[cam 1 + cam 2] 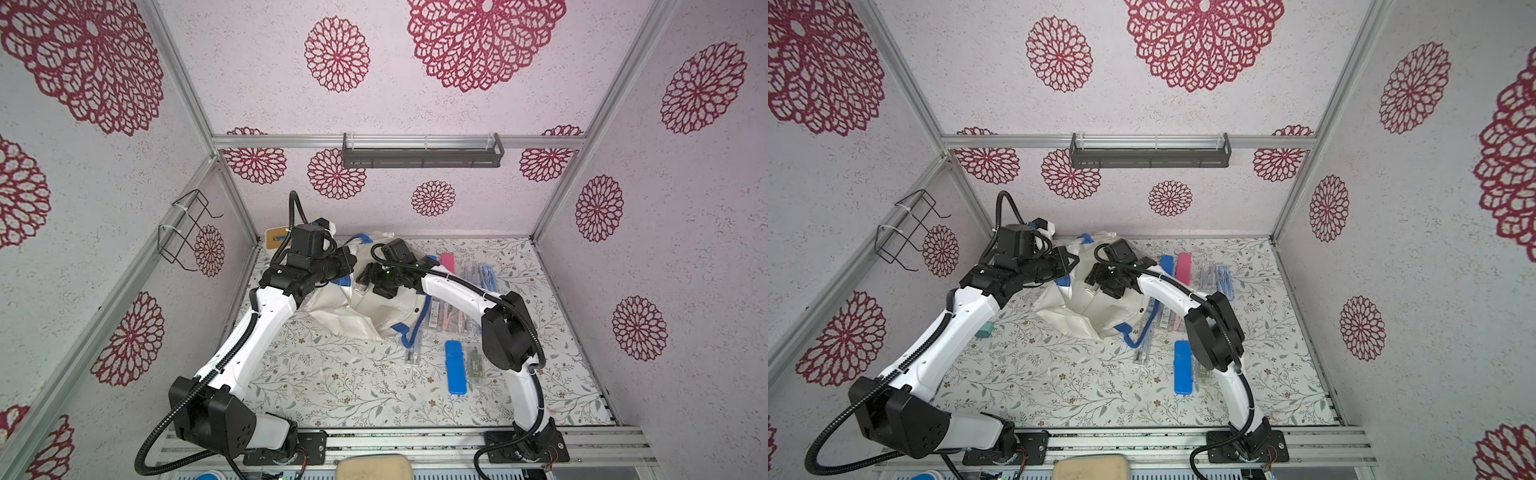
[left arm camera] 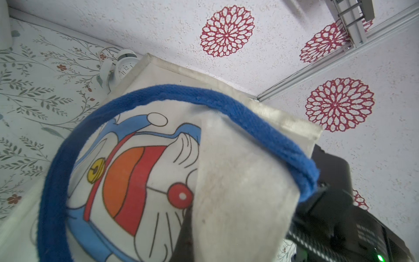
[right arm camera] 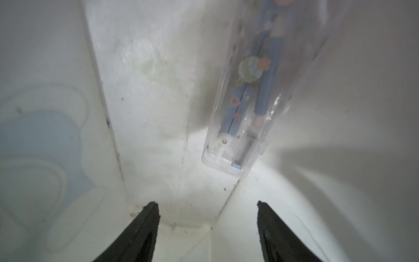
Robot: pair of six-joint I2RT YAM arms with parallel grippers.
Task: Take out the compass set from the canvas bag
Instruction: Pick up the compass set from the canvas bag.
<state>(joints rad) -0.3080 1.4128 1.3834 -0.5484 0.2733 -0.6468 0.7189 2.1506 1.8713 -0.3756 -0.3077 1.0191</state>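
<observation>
**Compass set inside bag, not gripped**

The compass set, a blue compass in a clear plastic case, lies inside the canvas bag. It leans along the pale inner wall, with its lower end near the seam of the bag floor. The right gripper is inside the bag as well. Its jaws stand apart with nothing between them, and the black fingertips are short of the case and not touching it.

In both top views the canvas bag sits slumped toward the far middle of the floral table, between the two arms. One blue strap handle trails off its near side.

The left gripper is at the bag's far-left edge. Its jaws are clenched on a fold of the canvas, which rises directly in front of the left wrist camera. The other blue handle arches over the cartoon print there. A white alarm clock stands just behind the bag.

On the table to the right of the bag lie a blue case, a pink case and several clear cases. Their contents are too small to make out.
</observation>
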